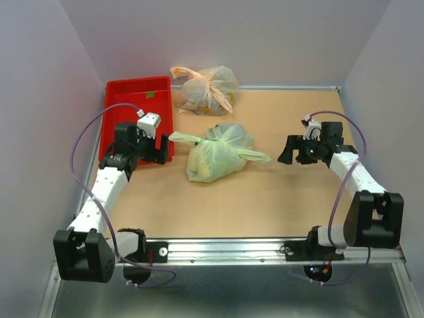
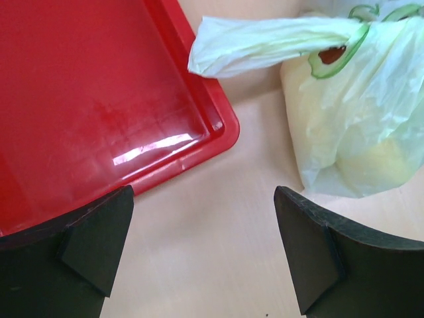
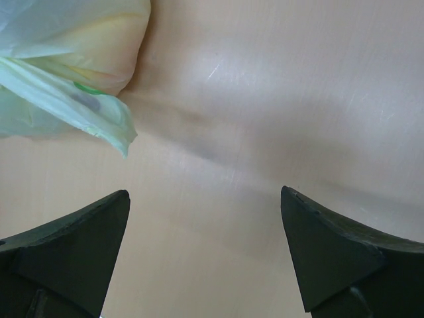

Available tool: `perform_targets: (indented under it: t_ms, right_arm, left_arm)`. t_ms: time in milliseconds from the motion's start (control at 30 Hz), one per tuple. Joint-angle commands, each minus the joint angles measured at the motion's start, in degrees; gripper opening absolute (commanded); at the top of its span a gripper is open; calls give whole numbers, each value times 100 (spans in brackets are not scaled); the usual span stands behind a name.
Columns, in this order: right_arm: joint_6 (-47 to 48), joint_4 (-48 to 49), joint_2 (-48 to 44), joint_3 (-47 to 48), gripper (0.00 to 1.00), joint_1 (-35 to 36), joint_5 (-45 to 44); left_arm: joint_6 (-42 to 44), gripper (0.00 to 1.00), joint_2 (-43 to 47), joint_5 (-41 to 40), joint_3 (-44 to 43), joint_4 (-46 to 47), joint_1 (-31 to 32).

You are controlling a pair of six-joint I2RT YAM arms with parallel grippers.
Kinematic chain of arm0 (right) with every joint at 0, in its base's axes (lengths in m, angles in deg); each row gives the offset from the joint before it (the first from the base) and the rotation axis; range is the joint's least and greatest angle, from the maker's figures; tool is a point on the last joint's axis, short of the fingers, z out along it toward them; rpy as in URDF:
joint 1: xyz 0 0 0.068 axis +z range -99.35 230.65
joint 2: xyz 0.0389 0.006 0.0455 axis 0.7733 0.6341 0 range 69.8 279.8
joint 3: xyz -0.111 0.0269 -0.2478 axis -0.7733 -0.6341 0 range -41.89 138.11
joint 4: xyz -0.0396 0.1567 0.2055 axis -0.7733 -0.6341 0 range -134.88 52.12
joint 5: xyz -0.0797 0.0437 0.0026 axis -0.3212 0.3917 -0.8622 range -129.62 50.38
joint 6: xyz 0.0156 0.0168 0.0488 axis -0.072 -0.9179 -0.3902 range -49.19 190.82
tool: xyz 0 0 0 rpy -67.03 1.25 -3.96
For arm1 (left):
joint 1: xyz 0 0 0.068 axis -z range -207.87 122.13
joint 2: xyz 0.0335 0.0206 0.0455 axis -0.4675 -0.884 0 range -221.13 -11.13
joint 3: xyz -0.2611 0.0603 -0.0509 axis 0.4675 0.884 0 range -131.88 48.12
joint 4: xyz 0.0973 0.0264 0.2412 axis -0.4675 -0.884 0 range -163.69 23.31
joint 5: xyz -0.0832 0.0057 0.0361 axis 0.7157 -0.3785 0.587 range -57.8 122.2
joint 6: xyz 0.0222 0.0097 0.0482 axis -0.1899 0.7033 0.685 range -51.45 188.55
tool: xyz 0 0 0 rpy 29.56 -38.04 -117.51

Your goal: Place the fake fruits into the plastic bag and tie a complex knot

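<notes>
The pale-green plastic bag [image 1: 215, 156] lies mid-table, filled with fake fruits seen only as yellowish shapes through the plastic. Its knot [image 1: 213, 136] is tied on top, with one tail [image 1: 184, 138] sticking left and the other [image 1: 255, 156] right. My left gripper [image 1: 161, 150] is open and empty, just left of the bag by the tray's corner. In the left wrist view the left tail [image 2: 265, 43] and the bag [image 2: 358, 132] lie ahead of its jaws. My right gripper [image 1: 287, 151] is open and empty, right of the bag. The right tail [image 3: 79, 106] shows in the right wrist view.
A red tray [image 1: 136, 106] sits at the back left; its corner shows in the left wrist view [image 2: 99, 112]. An orange-peach knotted bag [image 1: 205, 89] lies at the back centre. Grey walls enclose the table on three sides. A metal rail [image 1: 265, 248] runs along the near edge.
</notes>
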Motion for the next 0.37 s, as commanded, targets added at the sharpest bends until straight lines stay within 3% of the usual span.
perform_targets:
  t_ms: [0,333]
  right_arm:
    - [165,735,-624,-375,100,14,-22]
    - [-54,972,-1205,-807,100,14,-100]
  left_arm:
    - [53,99,603,-302,346,326,-12]
    - [-149,99,753,-653,173,432,-11]
